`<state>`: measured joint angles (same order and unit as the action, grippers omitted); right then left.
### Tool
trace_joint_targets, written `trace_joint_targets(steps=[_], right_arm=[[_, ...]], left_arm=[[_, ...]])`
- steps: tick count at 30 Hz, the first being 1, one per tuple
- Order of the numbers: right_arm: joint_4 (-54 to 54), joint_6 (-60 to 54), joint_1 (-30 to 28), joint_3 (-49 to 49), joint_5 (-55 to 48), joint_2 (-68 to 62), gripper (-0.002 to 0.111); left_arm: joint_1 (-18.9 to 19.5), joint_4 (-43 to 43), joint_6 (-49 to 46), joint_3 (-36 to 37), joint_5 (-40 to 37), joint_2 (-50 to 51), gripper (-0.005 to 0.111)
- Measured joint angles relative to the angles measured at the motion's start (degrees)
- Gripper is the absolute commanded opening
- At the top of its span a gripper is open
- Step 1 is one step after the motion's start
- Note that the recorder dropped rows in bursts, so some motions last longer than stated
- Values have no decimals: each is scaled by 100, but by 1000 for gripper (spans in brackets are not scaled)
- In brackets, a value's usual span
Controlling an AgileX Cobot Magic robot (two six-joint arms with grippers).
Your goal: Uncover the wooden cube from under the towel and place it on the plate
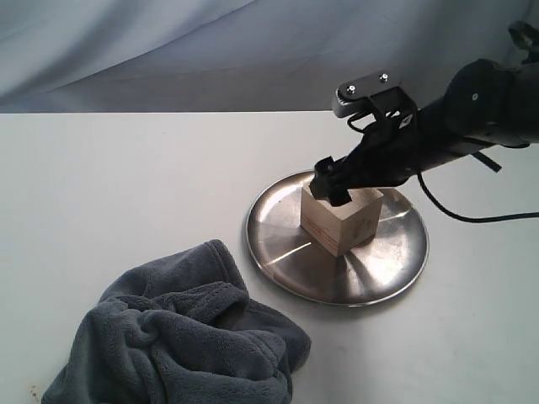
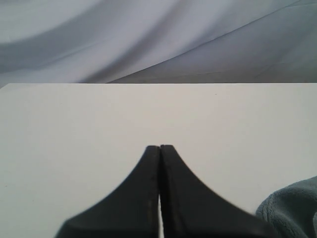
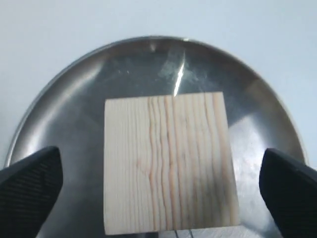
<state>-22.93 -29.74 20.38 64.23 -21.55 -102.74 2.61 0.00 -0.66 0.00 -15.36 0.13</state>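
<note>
While the wooden cube [image 1: 337, 223] rests flat on the plate [image 1: 379, 271], the right gripper [image 3: 159, 158] hangs over it, jaws spread clear of both sides | left gripper [image 2: 159, 148] pressed together, empty, near the towel [image 1: 177, 337] | RISK: a slanted withdrawal could clip the cube and skid it across slick steel.

The wooden cube [image 3: 166, 163] is pale bare wood with thin brown lines, smooth and dull. The plate [image 3: 124, 69] is shiny metal with faint brushed streaks. The towel [image 1: 181, 337] is dark grey, soft, fluffy cloth. The surface [image 1: 126, 185] is white, flat and dull. The right pincer [image 1: 331, 181] has black, finely bumpy fingers [image 3: 29, 183]
</note>
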Motion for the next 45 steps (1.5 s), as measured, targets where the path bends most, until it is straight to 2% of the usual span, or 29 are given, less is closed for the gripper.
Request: trace_joint_targets(steps=[17, 20, 21, 23, 24, 25, 26, 27, 28, 29, 36, 41, 45], right_arm=[[-57, -109, 0, -10, 970, 1948, 104], [-57, -136, 0, -10, 992, 2438, 100], [-57, -135, 0, -10, 992, 2567, 97], [-57, -135, 0, -10, 995, 3027, 78], [-57, -135, 0, -10, 995, 3146, 60], [-44, -135, 0, -10, 995, 3440, 53], [-16, -135, 0, -10, 981, 3559, 33], [128, -155, 0, -10, 831, 3870, 24], [203, -155, 0, -10, 710, 4024, 3], [296, -155, 0, -10, 408, 4328, 0], [330, -187, 0, -73, -739, 5692, 0], [273, -410, 0, -885, -515, 6764, 0], [-169, -410, 0, -1756, -73, 7482, 0]], left_arm=[[0, 0, 0, 0, 0, 0, 0], [0, 0, 0, 0, 0, 0, 0], [0, 0, 0, 0, 0, 0, 0], [0, 0, 0, 0, 0, 0, 0], [0, 0, 0, 0, 0, 0, 0], [0, 0, 0, 0, 0, 0, 0], [0, 0, 0, 0, 0, 0, 0], [0, 0, 0, 0, 0, 0, 0], [0, 0, 0, 0, 0, 0, 0], [0, 0, 0, 0, 0, 0, 0], [0, 0, 0, 0, 0, 0, 0], [0, 0, 0, 0, 0, 0, 0], [0, 0, 0, 0, 0, 0, 0]])
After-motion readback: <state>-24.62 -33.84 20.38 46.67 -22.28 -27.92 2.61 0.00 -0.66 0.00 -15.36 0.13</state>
